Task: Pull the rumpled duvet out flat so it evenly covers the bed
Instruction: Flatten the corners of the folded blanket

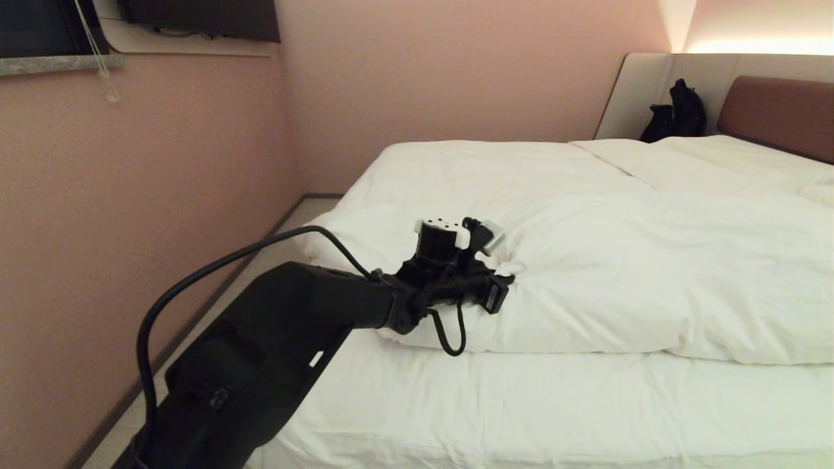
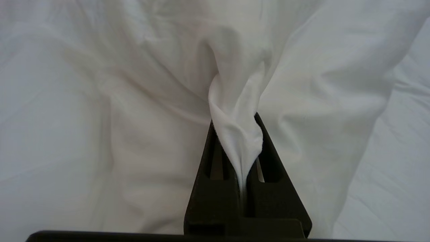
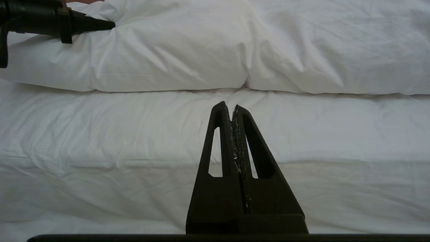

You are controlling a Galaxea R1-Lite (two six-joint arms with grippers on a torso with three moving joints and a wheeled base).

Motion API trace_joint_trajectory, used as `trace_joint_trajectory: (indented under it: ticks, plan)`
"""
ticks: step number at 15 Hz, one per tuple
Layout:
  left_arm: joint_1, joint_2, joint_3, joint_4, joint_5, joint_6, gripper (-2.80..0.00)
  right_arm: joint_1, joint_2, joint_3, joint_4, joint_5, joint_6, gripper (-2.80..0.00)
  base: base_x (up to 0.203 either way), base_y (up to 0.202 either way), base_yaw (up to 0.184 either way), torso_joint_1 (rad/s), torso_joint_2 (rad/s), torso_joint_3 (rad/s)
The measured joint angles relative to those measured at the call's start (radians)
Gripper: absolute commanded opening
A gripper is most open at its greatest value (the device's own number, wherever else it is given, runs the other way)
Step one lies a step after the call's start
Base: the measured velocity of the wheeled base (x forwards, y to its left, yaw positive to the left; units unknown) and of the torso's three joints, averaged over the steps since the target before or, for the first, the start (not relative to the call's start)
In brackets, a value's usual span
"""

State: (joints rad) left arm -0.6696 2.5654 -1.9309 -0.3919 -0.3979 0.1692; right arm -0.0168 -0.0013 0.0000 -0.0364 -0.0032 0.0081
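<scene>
Left hand (image 2: 240, 148) clamped tight on a pinched fold of the thick puffy white duvet (image 1: 586, 260), at its near-left corner region. Duvet set back from the robot's side edge of the wide low white-sheeted bed (image 1: 521, 410); bare mattress strip lies on the robot's side of the hand, so the pull likely goes back toward the robot, across that strip. Right hand (image 3: 232, 111) empty, fingers together, parked low facing the mattress side. Left wrist view shows the cloth caught between the fingers; head view hides that behind the wrist.
</scene>
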Motion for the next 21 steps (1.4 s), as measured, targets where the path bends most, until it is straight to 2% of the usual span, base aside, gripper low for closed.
trace_joint_trajectory:
  ticks: [3,10,13,17,21]
  plan:
    - [-0.023,-0.071,0.123,0.002,-0.001,-0.004,-2.8,0.0,0.0,0.0,0.0,0.0,0.0,-2.8,0.0,0.0,0.0,0.0,0.0,0.0]
    - [-0.104,-0.396,0.768,-0.038,-0.014,-0.028,-2.8,0.0,0.0,0.0,0.0,0.0,0.0,-2.8,0.0,0.0,0.0,0.0,0.0,0.0]
    - [-0.151,-0.519,0.975,-0.107,-0.003,-0.036,-2.8,0.0,0.0,0.0,0.0,0.0,0.0,-2.8,0.0,0.0,0.0,0.0,0.0,0.0]
    - [-0.233,-0.589,1.157,-0.136,0.001,-0.036,-2.8,0.0,0.0,0.0,0.0,0.0,0.0,-2.8,0.0,0.0,0.0,0.0,0.0,0.0]
    - [-0.277,-0.573,1.216,-0.2,-0.002,-0.033,-2.8,0.0,0.0,0.0,0.0,0.0,0.0,-2.8,0.0,0.0,0.0,0.0,0.0,0.0]
